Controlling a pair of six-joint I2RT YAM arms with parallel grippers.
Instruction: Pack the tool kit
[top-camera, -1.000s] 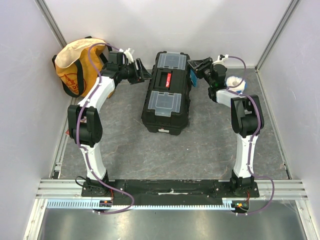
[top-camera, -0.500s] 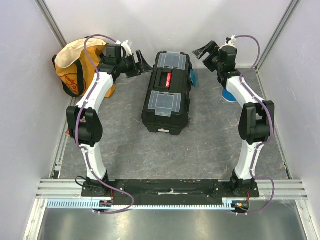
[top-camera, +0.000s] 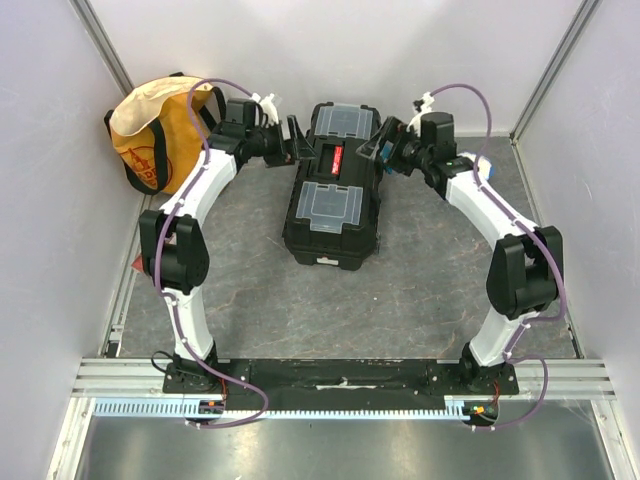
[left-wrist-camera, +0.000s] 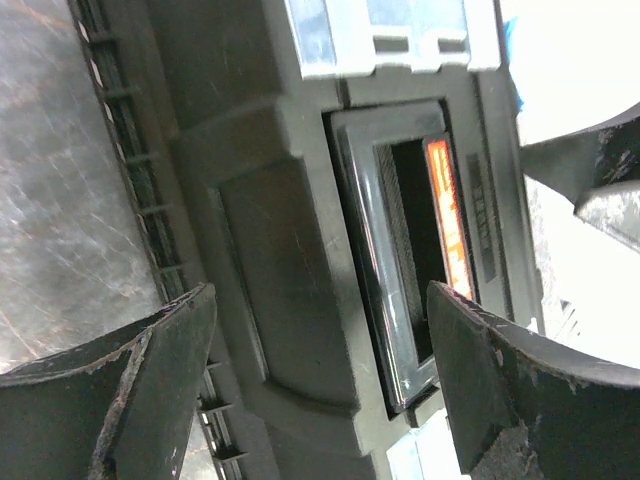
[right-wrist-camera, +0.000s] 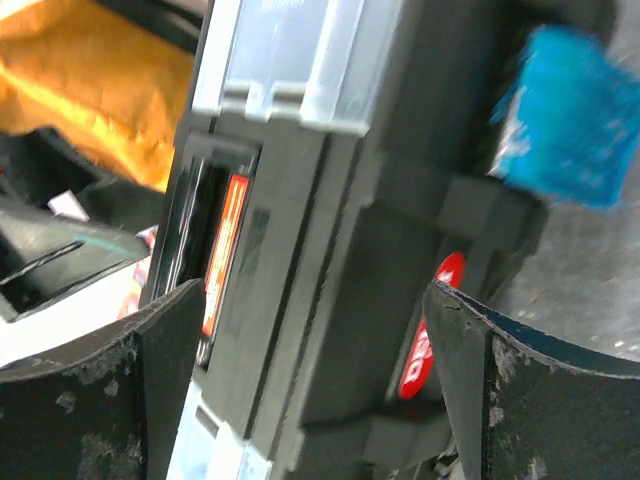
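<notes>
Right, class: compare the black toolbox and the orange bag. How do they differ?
The toolbox is black, hard-sided and boxy; the bag is yellow-orange, soft and slumped. The toolbox sits mid-table; the bag sits in the far left corner. Both rest on the grey table.

Top view overhead, distant; wrist views close, opposite sides, sharing toolbox handle.
</notes>
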